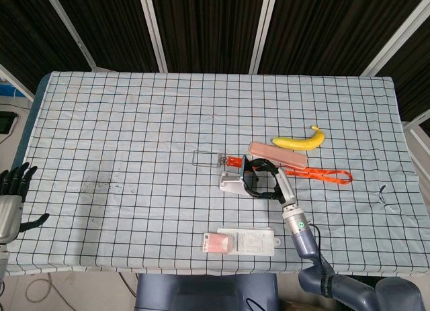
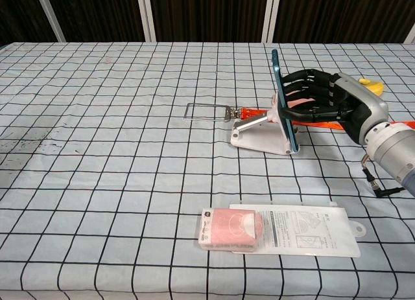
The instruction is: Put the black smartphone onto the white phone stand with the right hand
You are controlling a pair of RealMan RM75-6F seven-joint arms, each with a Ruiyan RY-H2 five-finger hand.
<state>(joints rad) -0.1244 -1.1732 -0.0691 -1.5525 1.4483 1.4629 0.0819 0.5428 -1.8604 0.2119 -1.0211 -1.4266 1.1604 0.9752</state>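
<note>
My right hand (image 2: pixel 331 102) grips the phone (image 2: pixel 283 99) by its long edges, fingers (image 2: pixel 305 92) wrapped across the back. The phone stands nearly upright, edge-on to the chest view, its bottom at the stand (image 2: pixel 262 137) lip and its face leaning twd the stand's sloped plate. Whether it's fully seated or just touching, can't tell.

Handling, my guess: thin, stiff slab, glassy and slick, moderately light but top-heavy when upright like this. It'd tip or skid off the lip if I let go early. Best hold is what I've got, across the narrow width at mid-height, clear of the bottom edge so it can drop into the lip. The stand looks light too and prob slides on the cloth (image 1: pixel 134 123) if I push.

Hard to see: in the head view my hand (image 1: pixel 265 180) covers most of the phone and part of the stand (image 1: pixel 232 184), so contact there is hidden. The screen side never shows. The thumb's spot is unclear. The orange strap (image 1: pixel 326 174) runs behind my hand, partly hidden. My left hand (image 1: pixel 12 183) sits at the left table edge, fingers apart, holding nothing, cut off by the frame.
</note>
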